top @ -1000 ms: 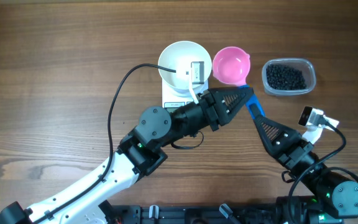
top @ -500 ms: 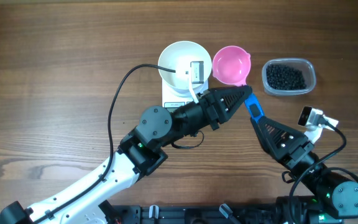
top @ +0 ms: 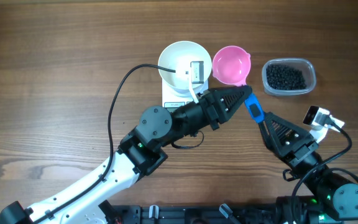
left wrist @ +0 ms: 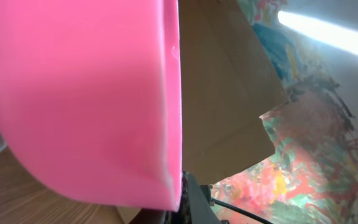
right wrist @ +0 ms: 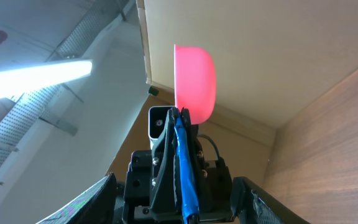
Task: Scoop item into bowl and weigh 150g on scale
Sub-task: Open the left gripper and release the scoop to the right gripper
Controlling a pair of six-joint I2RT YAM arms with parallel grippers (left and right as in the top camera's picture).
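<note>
1. The pink plastic scoop (top: 231, 65) hangs just right of the round white bowl (top: 173, 59). Its cup faces upward.
2. Its long axis runs diagonally: cup toward the far table edge, blue handle (top: 253, 109) back toward the right arm.
3. The left gripper (top: 246, 94) is clamped on the handle.
4. The right gripper (top: 267, 123) stands spread, just off the handle's end.
5. Count: one scoop, one bowl on one white square scale (top: 174, 99), one clear rectangular plastic container (top: 312, 73) of many small black beans (top: 284, 77).
</note>
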